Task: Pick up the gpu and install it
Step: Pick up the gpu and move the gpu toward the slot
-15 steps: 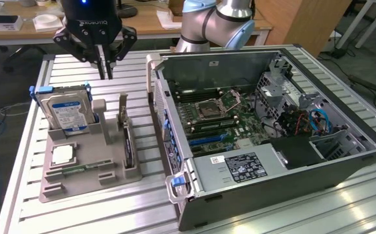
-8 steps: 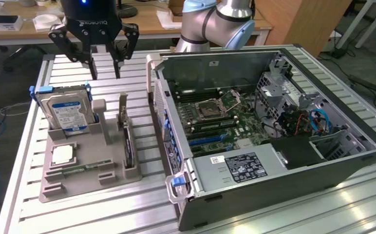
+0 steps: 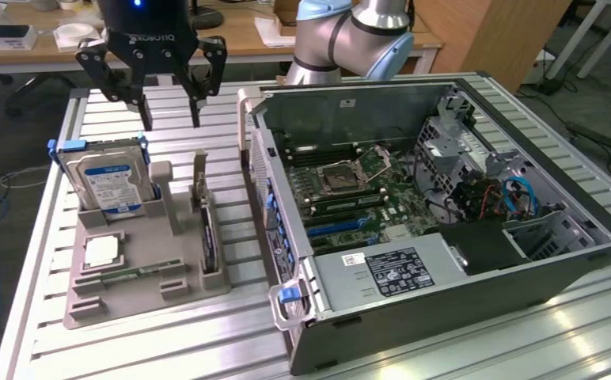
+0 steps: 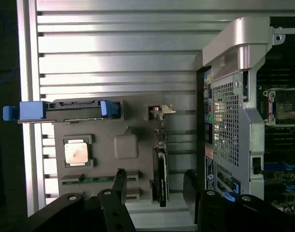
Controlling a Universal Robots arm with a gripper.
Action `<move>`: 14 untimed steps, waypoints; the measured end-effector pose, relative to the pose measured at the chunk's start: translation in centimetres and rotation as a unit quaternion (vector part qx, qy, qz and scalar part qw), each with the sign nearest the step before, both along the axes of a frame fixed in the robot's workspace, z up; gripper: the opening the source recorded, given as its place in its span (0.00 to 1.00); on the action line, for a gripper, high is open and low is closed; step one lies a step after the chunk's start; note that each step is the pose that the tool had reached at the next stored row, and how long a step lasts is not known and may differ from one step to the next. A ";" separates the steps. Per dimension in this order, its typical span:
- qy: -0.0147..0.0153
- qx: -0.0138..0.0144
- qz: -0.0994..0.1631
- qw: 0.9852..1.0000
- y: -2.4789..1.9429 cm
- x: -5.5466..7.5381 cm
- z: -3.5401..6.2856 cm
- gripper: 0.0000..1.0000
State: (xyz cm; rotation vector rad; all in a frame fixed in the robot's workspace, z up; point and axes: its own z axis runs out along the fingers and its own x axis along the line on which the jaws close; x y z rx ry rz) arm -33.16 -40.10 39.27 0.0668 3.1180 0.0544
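Your black two-finger gripper (image 3: pixel 170 119) hangs pointing straight down, fingers spread wide; your silver-grey jointed arm (image 3: pixel 337 43) stands behind it.

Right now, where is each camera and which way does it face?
Exterior view: off the arm, raised, looking down across the table at the open computer case and parts holder; shows arm and gripper.
Wrist view: on the wrist, looking straight down on the holder; open fingers show.
Shared: holder, hard drive, graphics card, case.
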 end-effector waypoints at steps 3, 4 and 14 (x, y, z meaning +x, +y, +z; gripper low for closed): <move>0.001 -0.005 0.006 1.000 -0.13 0.0 -0.05 0.59; 0.001 -0.005 0.007 1.000 -0.24 0.0 -0.12 0.59; 0.001 -0.005 0.009 1.000 -1.66 0.0 -1.43 0.59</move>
